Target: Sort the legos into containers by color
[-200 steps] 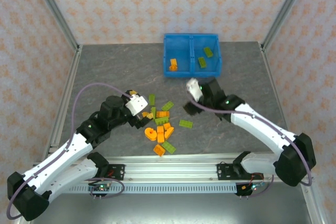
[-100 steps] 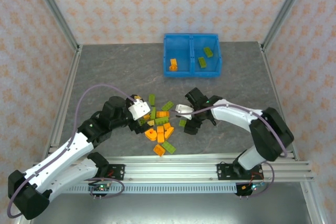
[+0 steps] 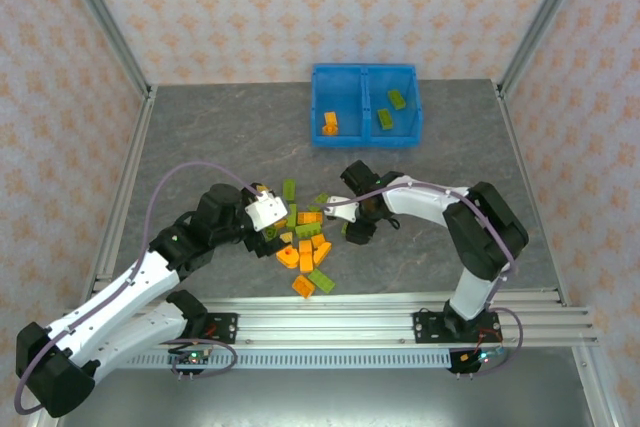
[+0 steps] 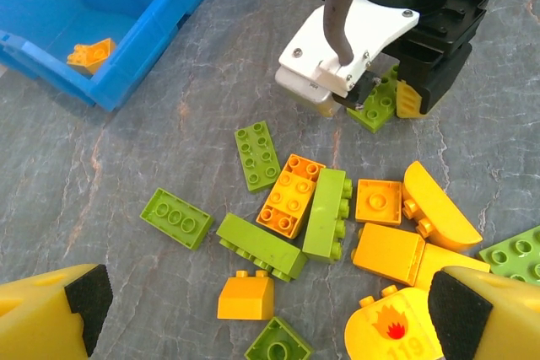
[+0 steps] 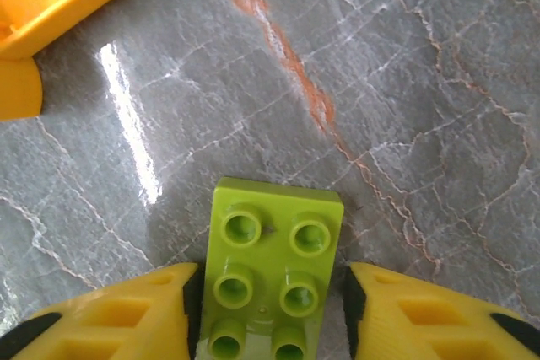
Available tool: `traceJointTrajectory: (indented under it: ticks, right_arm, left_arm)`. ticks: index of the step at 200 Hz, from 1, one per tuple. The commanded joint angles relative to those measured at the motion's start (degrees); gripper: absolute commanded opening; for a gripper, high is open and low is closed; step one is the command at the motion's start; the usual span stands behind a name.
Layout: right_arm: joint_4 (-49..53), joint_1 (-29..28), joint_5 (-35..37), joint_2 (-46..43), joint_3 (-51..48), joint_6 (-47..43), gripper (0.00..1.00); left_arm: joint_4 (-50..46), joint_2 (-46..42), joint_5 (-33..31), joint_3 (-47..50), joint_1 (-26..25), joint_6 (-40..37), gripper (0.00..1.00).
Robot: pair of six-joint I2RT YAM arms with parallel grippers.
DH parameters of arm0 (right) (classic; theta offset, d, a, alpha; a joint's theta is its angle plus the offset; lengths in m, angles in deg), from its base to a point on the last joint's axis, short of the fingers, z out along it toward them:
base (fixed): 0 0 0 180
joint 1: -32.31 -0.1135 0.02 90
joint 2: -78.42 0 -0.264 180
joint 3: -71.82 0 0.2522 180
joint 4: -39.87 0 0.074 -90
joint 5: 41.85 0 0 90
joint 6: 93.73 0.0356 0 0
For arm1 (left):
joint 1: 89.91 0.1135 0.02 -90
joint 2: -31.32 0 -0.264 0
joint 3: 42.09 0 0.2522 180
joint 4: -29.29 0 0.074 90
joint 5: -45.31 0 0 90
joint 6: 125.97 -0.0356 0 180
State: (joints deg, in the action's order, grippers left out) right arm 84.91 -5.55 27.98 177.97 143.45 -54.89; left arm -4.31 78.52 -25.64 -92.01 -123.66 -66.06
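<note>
— Well, the right pincer [image 5: 270, 303] is straddling a green lego [image 5: 275, 250] lying flat on the tabletop [image 5: 405, 82], its long axis running straight back between the fingers [image 5: 110, 318].
— Clamping it?
— Flanking closely; I cannot tell whether it's squeezing. The left pincer [image 4: 266, 314] is hanging spread wide over the pile [image 4: 325, 212].
— And a second ago?
— The right one was nearer the blue bin [image 3: 366, 71]; now it's working at the pile's right edge.
</note>
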Motion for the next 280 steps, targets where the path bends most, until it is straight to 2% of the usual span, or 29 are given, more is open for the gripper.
traceJointTrajectory:
  ticks: [1,37,70,113,146,164,191,215,259,280]
  right_arm:
    - [3.5,0.0,4.0,2.1,-1.0,-1.4,0.42]
    - [1.9,0.0,3.3,-1.3,-1.8,-1.0,0.33]
    - [-6.3,0.7,1.3,-9.6,-5.4,2.8,0.30]
    - [-21.1,6.9,-0.5,-21.2,-10.0,14.2,0.26]
    - [-30.7,14.1,2.8,-21.2,-5.6,28.1,0.26]
    - [-31.4,17.9,7.5,-15.6,2.4,38.0,0.27]
    - [-21.8,23.0,14.2,-0.2,22.0,49.8,0.28]
    - [-10.7,24.8,19.2,14.5,41.7,52.8,0.28]
    - [4.4,26.0,17.4,36.4,71.9,56.3,0.27]
    - [7.7,26.0,15.3,42.4,80.0,58.4,0.28]
  left_arm:
    - [0.1,0.4,-1.2,-1.1,-0.4,-0.3,1.00]
    - [0.1,1.1,-1.5,-1.5,-0.4,-0.3,1.00]
    - [0.2,0.8,-2.1,-1.5,-0.4,0.2,1.00]
    - [2.2,-0.3,-2.3,-1.3,-0.4,1.0,1.00]
    - [3.1,-0.3,-1.3,-1.6,-0.4,1.0,1.00]
    - [2.8,0.2,-1.0,-2.0,-0.4,1.0,1.00]
    - [1.6,0.4,-0.9,-2.5,-0.4,1.0,1.00]
    - [0.7,0.2,-1.5,-2.9,-0.4,1.2,1.00]
    - [0.9,-0.2,-2.5,-2.8,-0.4,1.2,1.00]
    - [1.2,0.1,-2.4,-2.8,-0.4,1.1,1.00]
